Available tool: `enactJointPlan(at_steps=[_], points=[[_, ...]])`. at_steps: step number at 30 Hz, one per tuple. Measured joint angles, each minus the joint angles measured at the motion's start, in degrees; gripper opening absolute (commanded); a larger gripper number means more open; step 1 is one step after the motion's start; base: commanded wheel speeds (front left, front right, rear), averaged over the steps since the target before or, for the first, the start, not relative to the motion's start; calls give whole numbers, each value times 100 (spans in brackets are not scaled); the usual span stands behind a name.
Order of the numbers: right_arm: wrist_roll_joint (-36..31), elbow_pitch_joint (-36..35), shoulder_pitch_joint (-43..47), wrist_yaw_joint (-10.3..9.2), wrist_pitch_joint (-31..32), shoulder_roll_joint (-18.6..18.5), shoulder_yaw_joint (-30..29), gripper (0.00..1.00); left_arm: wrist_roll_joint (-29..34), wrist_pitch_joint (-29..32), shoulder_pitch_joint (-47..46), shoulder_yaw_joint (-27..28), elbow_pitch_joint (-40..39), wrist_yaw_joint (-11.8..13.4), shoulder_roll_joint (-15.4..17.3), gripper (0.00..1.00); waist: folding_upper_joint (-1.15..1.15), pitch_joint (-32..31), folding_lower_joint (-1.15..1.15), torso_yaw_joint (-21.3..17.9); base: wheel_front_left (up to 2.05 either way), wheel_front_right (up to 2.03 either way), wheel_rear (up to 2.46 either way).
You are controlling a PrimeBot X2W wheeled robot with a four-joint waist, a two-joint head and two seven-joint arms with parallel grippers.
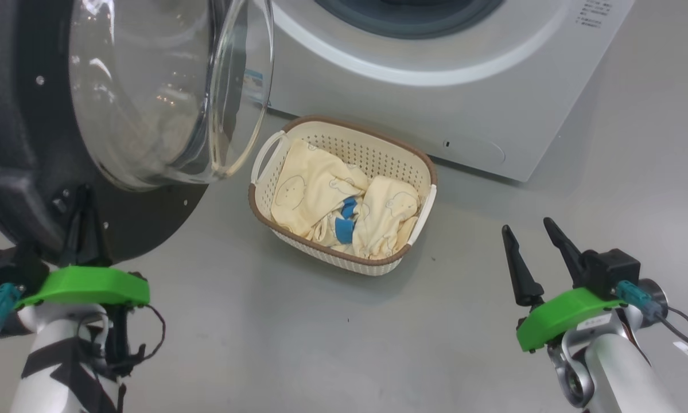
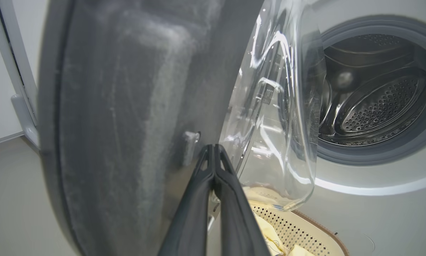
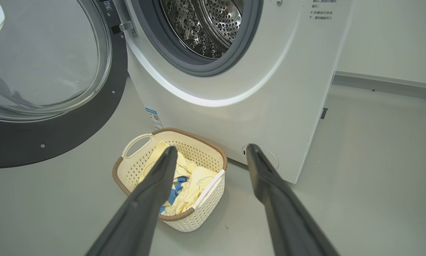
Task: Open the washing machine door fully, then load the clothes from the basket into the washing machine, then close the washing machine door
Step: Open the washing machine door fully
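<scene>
The washing machine door hangs open at the left, its clear glass bowl bulging toward the white washing machine. My left gripper is shut and empty, its tips against the door's black inner face beside a small latch. The steel drum is open to view. On the floor in front of the machine stands the cream basket with the pale yellow clothes and blue patches inside. My right gripper is open, right of the basket and apart from it.
Grey floor spreads around the basket and toward me. A wall with a baseboard runs to the right of the machine. A white frame stands beyond the door's outer edge. A blue label sits at the machine's lower left corner.
</scene>
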Motion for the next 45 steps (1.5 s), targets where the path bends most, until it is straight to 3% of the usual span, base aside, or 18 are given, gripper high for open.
enactJointPlan(at_steps=[10,28,45], points=[[-131,-37,-249,0,38,-256,-14,100,29,0,-337,765,-21,-100,242,0,0,552,0,24,0,0,0],[-354,-1054,-426,0,616,-775,-504,100,31,-1,-1349,1648,694,-298,959,0,0,1532,0,13,0,0,0],[-400,-1171,-442,0,683,-799,-553,100,318,-1,-1534,1891,933,-376,1004,0,0,1338,-1,-71,0,0,0]])
